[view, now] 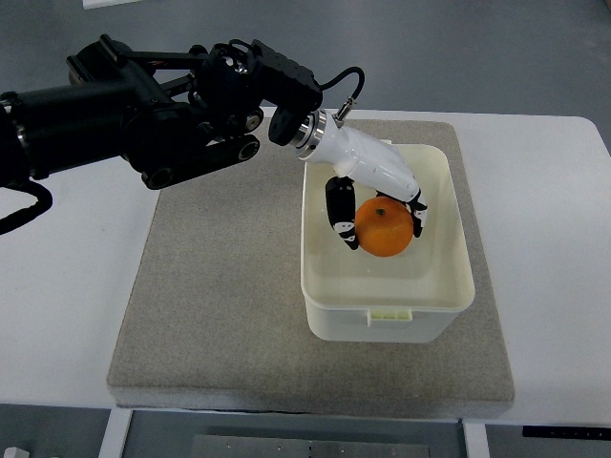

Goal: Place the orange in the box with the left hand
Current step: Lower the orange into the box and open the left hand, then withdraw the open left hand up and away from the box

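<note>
Left hand [374,202] holding the orange [385,227] inside the box [456,286].

The black left arm [143,110] enters from the picture's left edge and reaches across to the box, its white-shelled hand angled down over the box's open top. The fingers [340,215] curl around the orange, with black digits visible on its left and right sides, so the hand is grasping the fruit. The orange sits within the box's walls, near the middle of the cavity; whether it touches the bottom cannot be told. The cream box stands on a grey mat [220,286], toward the mat's right half, with a small latch tab on its near rim. The mat lies on the white counter [554,239].
</note>
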